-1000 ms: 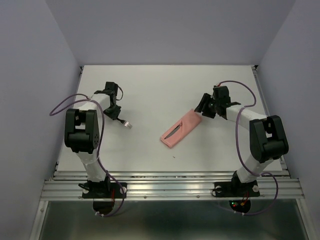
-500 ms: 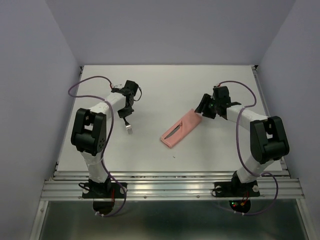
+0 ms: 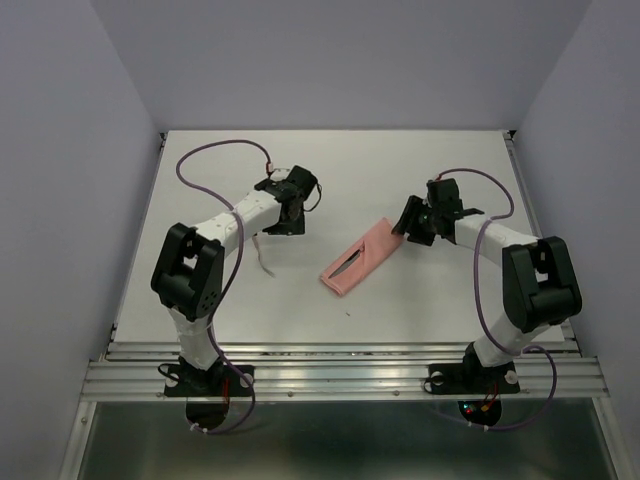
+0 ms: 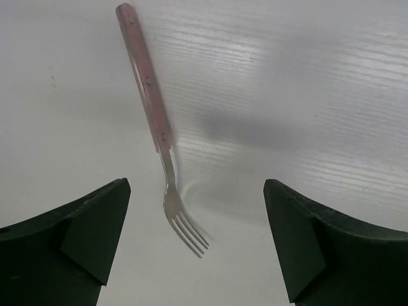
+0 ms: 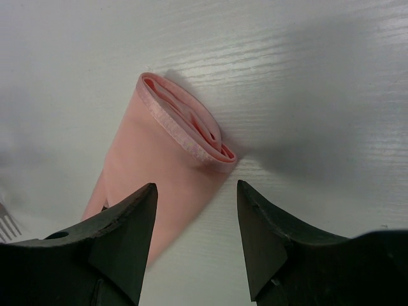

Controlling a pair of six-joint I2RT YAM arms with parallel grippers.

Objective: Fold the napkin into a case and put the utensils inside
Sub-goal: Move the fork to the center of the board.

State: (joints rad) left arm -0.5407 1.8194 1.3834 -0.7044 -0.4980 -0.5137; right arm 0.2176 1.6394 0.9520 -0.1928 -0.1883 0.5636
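Utensil-loading stage of the task. The napkin is already folded into the case [image 3: 362, 257], a narrow salmon-pink strip lying diagonally on the counter [image 3: 330, 170]. A dark, slender utensil [image 3: 350, 266] shows at the near-left half of the case; whether it is tucked in or merely resting on the cloth cannot be told from above. The fork [image 4: 158, 121] lies free on the counter to the left of the case and apart from it. The left fingers [image 4: 70, 242] are spread wide above the fork and grip nothing, and the tines point back toward them. At the far-right end of the case, the right fingers [image 5: 121, 236] are likewise parted and empty. They are poised over the layered, open edge of the cloth, and contact with it cannot be confirmed. The step in hand appears to be the transfer of the fork into the case. The next move would call for the left fingers to descend and close across the thin pink shaft, a low, flat target that leaves little room for error against the counter. The fork would then have to be carried rightward to the case and aligned with its opening, while the right fingers steady or lift the upper layer so that the soft cloth does not bunch or slide.
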